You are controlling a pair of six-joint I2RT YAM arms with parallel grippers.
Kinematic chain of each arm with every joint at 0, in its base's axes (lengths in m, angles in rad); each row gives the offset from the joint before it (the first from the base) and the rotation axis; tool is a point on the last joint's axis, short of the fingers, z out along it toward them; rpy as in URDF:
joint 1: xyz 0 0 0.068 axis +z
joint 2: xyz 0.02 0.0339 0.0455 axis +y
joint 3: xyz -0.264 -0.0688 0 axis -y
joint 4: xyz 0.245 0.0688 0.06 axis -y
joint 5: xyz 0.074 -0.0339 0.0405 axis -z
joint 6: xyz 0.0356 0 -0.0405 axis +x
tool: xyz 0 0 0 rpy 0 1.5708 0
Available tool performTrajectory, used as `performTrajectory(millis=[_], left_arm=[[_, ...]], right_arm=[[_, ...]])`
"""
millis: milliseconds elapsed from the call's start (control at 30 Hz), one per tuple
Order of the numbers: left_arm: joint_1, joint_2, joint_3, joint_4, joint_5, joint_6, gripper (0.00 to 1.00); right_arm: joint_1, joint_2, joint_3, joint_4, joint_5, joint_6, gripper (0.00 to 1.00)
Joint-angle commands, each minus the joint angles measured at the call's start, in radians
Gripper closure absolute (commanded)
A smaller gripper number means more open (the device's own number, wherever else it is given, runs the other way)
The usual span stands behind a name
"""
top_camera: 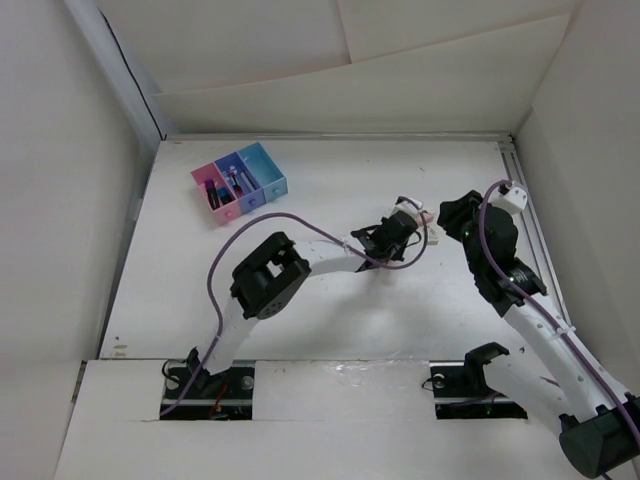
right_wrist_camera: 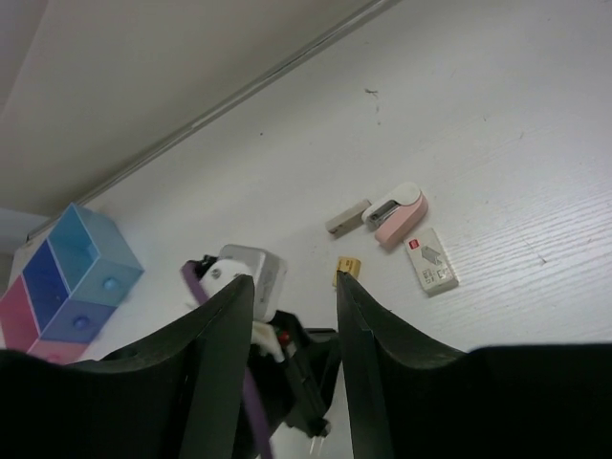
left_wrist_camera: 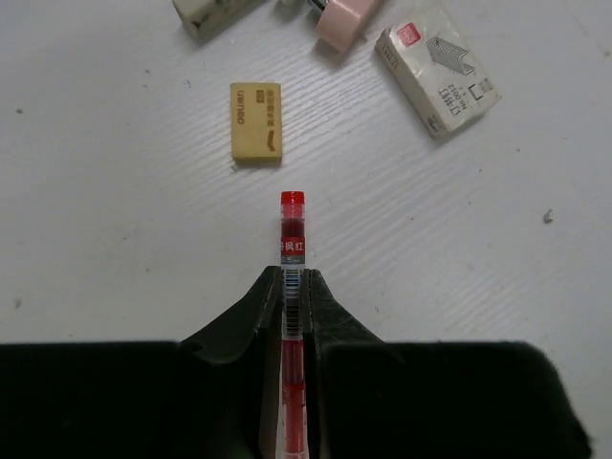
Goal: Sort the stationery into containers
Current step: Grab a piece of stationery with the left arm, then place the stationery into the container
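The left gripper (left_wrist_camera: 293,287) is clamped on a red pen (left_wrist_camera: 293,229), the jaws pinching its barrel at the label with the capped end sticking out ahead over the table (left_wrist_camera: 115,239), just short of a yellow eraser (left_wrist_camera: 256,120). That pen looks light, stiff and smooth plastic, so I'd guess it could swivel or slide in a loose pinch. Mid-barrel, across the narrow width, seems the right hold. The left wrist view alone shows this grip, plus a staple box (left_wrist_camera: 438,67) and pink stapler (left_wrist_camera: 344,19) beyond. It misses the containers (top_camera: 240,182), which the top view puts well apart at the far left, with dark items in the pink and purple boxes. The right wrist view shows the right gripper (right_wrist_camera: 292,285) partly open, holding nothing.
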Motion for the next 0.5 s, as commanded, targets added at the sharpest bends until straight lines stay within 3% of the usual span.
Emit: performTrajectory(millis=[0, 267, 467], left_arm=[[0.008, -0.207, -0.067, 0.094, -0.011, -0.022, 1.00], [0.187, -0.479, -0.183, 0.082, 0.049, -0.119, 1.00], [0.523, -0.557, -0.218, 0.051, 0.098, -0.268, 1.00]], right_arm=[[-0.002, -0.022, 0.013, 0.020, -0.013, 0.003, 0.54], [-0.002, -0.010, 0.013, 0.030, -0.048, -0.006, 0.54], [-0.002, 0.029, 0.022, 0.039, -0.105, -0.025, 0.55]])
